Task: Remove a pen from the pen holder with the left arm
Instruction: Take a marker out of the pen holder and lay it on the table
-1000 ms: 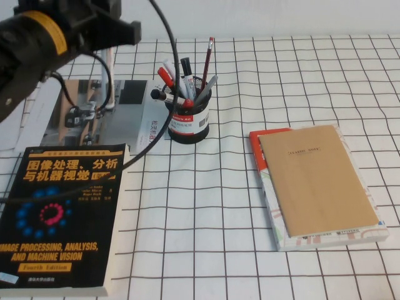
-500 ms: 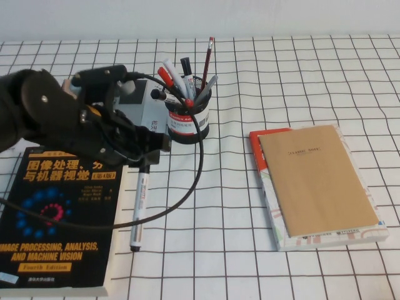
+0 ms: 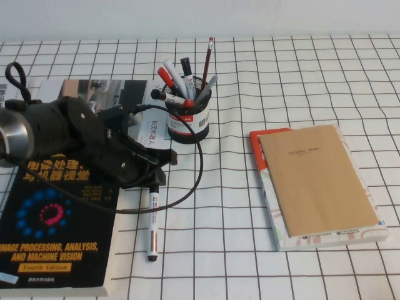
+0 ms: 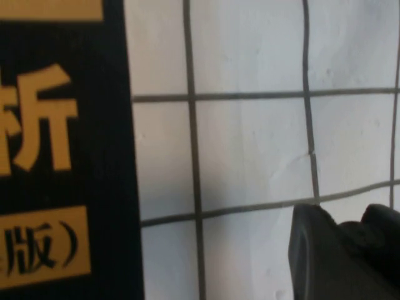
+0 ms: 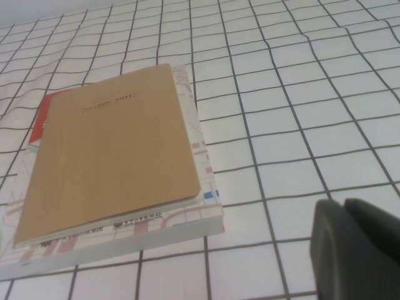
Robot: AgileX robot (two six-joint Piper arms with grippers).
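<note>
Left tool (image 3: 154, 177) low over table (image 3: 231, 250), pinching the upper end of 1 pen (image 3: 152, 225). The pen is out of the pen holder (image 3: 189, 125) and lies beside the book (image 3: 56, 244). Step, likely: set-down. Next: let go, lift clear. Right tool (image 5: 353, 244) near notebook (image 5: 106, 150); state cannot tell.

The left claw (image 3: 152, 180) sat in plain view at the end of its own arm (image 3: 62, 134), which covered the upper end of the pen (image 3: 152, 228) and part of the title on the black book (image 3: 56, 237). The right claw (image 5: 345, 250) showed only as a dark corner, cut off by its wrist view's edge.
</note>
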